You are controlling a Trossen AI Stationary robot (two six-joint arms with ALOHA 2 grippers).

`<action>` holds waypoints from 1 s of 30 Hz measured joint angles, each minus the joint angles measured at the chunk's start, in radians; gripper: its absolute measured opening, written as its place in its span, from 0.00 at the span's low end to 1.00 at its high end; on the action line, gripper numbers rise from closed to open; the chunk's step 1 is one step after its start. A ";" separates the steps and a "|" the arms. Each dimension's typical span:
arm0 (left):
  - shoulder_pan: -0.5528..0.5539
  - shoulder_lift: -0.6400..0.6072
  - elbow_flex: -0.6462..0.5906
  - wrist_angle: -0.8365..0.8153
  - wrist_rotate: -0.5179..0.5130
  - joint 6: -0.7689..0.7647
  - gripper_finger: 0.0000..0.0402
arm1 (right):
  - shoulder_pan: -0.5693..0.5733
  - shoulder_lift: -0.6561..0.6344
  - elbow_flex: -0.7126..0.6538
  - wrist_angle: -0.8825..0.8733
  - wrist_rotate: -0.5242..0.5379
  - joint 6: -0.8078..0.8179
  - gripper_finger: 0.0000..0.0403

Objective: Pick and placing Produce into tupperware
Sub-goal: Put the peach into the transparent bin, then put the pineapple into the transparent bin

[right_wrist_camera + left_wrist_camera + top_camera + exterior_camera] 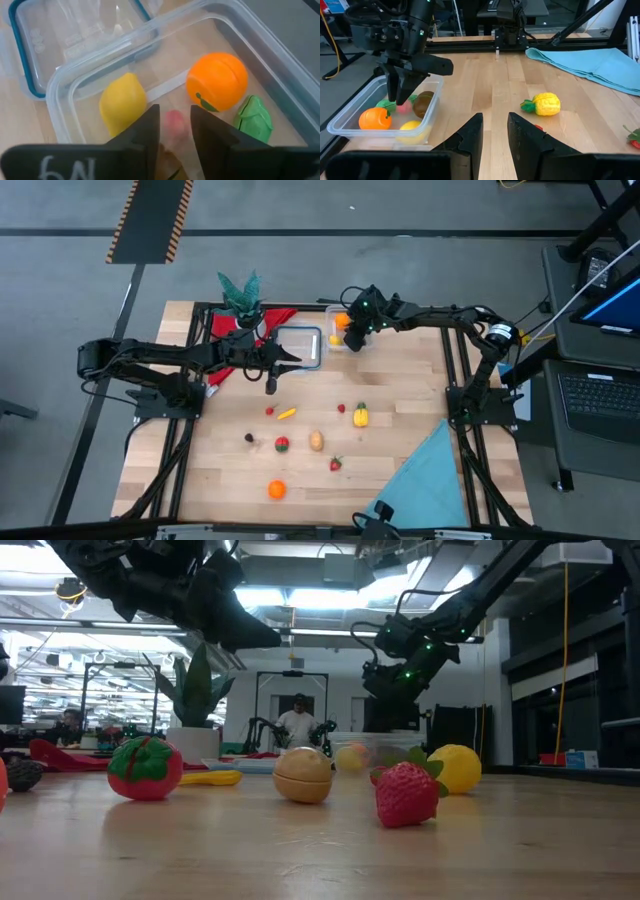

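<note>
The right end effector hangs over the clear tupperware at the far edge of the wooden bench, its fingers pointing down into the tub. In the right wrist view its two dark fingers stand a little apart with a pink toy fruit showing in the gap between them; whether they grip it or have let it go I cannot tell. Around it in the tub lie a yellow lemon, an orange and a green leafy piece; the left wrist view also shows a brown fruit there. Just beside the tub lies a flat clear lid with a blue rim.

The left end effector waits above the bench near that lid, its fingers slightly spread with nothing between them.

More produce is scattered on the near half of the bench: a yellow pineapple with green leaves, a small red piece, a yellow banana-like piece, a tan round fruit, a red tomato with a green top, a strawberry, a dark piece and an orange fruit. A blue cloth covers the near right corner, and a potted plant stands at the far left beside a red cloth.
</note>
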 joint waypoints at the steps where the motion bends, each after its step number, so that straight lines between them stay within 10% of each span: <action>1: 0.000 0.000 0.000 0.000 0.000 0.000 0.21 | 0.000 0.000 0.000 0.002 0.000 0.000 0.29; 18: 0.000 0.000 0.000 0.000 0.000 0.005 0.21 | 0.001 -0.046 0.094 -0.122 0.002 0.013 0.40; 30: -0.001 0.000 0.000 0.002 0.000 0.014 0.21 | 0.133 -0.474 -0.291 0.091 0.036 0.115 0.40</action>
